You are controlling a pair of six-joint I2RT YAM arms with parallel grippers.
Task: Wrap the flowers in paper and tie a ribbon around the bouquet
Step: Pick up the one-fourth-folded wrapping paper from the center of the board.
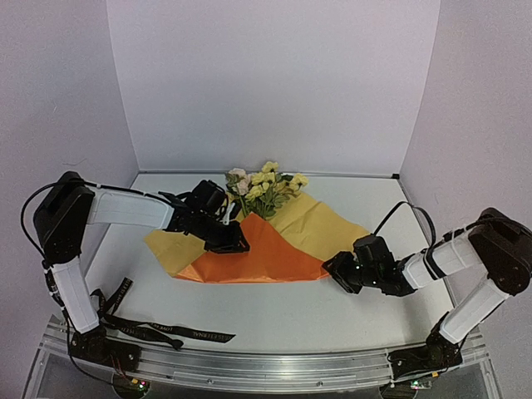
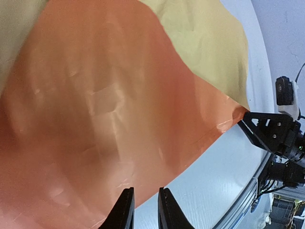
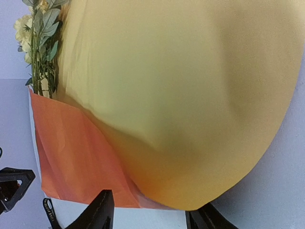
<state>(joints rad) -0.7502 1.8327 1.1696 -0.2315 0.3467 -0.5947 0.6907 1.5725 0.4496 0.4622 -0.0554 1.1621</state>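
Left gripper (image 1: 236, 243): jaws a narrow slit apart, pinching nothing, low over the paper (image 1: 270, 253), on its orange fold; forearm level, elbow bent. Right gripper (image 1: 339, 271): spread wide at the paper's right corner, forearm low. Flowers (image 1: 262, 184): at the paper's far end. Ribbon (image 1: 158, 330): by the left base.

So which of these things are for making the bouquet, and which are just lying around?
For the job:
- flowers, tucked into the paper
- paper, orange flap folded over the yellow side
- ribbon, lying loose at the near left

Just there:
- black cable on the right
- metal rail along the front
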